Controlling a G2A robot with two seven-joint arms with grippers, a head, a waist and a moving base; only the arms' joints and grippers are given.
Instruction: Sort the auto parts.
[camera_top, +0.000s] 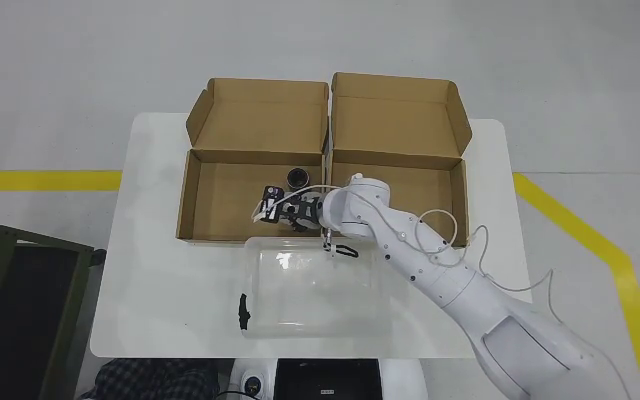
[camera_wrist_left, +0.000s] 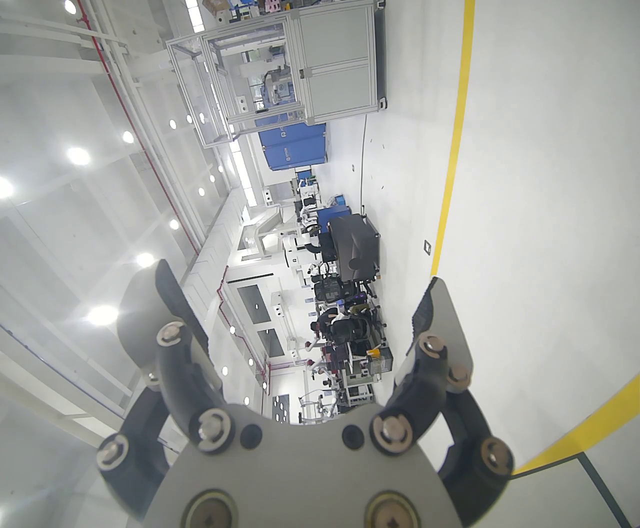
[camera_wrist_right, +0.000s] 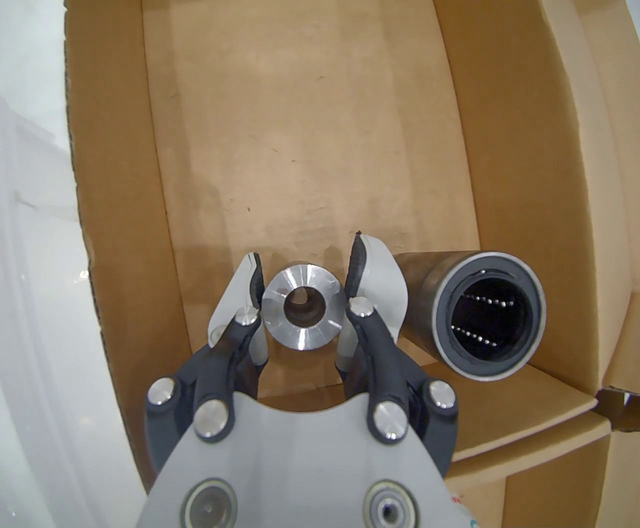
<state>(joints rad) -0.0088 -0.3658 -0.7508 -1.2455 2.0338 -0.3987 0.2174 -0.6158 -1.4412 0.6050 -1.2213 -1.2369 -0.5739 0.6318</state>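
Part: shiny silver bushing (camera_wrist_right: 325, 327), faceted face, central bore.
Neighbour: dark bearing sleeve (camera_wrist_right: 430, 290), ball rows inside.
Right gripper (camera_wrist_right: 306, 265): pinching the bushing inside cardboard box (camera_wrist_right: 310, 125).

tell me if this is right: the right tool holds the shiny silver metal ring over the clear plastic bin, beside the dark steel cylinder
Not quite. The right tool holds the shiny silver metal ring over the brown cardboard box, not the clear plastic bin; the right wrist view shows cardboard under it. The dark steel cylinder does lie beside it.
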